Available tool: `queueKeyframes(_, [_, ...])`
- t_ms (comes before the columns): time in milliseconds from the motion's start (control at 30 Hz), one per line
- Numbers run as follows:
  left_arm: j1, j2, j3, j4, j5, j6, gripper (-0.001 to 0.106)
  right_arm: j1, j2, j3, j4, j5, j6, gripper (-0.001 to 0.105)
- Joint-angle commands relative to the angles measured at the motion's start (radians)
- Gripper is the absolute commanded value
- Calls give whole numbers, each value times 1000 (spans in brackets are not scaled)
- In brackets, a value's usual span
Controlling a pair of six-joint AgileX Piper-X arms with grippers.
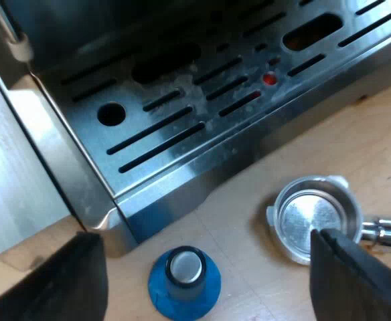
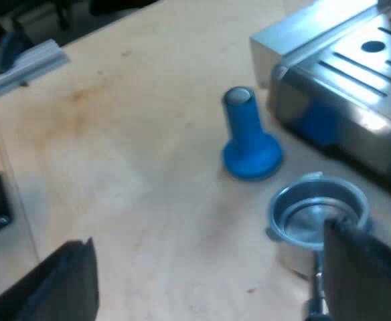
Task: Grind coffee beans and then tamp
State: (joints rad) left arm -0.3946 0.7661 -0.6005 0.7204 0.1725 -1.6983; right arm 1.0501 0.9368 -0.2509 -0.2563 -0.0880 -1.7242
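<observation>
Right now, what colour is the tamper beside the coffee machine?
The tamper is blue, clearest in the right wrist view.

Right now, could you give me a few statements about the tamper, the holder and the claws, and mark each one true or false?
1. The blue tamper stands upright on the table. True.
2. The metal holder is locked into the machine. False: it lies loose on the table, near the tamper and the machine.
3. The holder's basket is full of ground coffee. False: bare metal shows inside.
4. The left claw and right claw are both open, holding nothing. True.
</observation>
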Motion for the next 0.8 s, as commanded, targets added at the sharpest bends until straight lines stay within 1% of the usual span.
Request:
queueKeyframes(33, [3,-217,-10,94,3,-9,65,3,-146,-40,206,-102,53,70])
queueKeyframes(67, [3,-235,-10,101,3,-10,65,3,-154,-46,236,-106,53,70])
queueKeyframes(133, [3,-296,-13,131,3,-10,65,3,-202,-84,347,-107,53,70])
queueKeyframes(300, [3,-391,-42,205,3,-10,65,3,-220,-104,393,-105,50,70])
queueKeyframes(333, [3,-415,-65,222,3,-10,65,3,-232,-125,428,-105,45,70])
queueKeyframes(400, [3,-432,-87,231,3,-10,65,3,-244,-138,462,-105,43,70])
queueKeyframes(433, [3,-440,-109,237,3,-10,65,3,-289,-274,654,-93,5,70])
queueKeyframes(467, [3,-441,-133,244,1,-10,65,3,-291,-329,714,-89,14,70])
queueKeyframes(567, [3,-441,-176,247,-1,-10,65,0,-291,-400,750,-48,-5,70])
queueKeyframes(667, [3,-441,-204,247,-4,-10,65,0,-291,-439,762,-15,-5,70])
queueKeyframes(800, [3,-437,-240,245,-22,-28,65,0,-291,-493,762,68,-5,70])
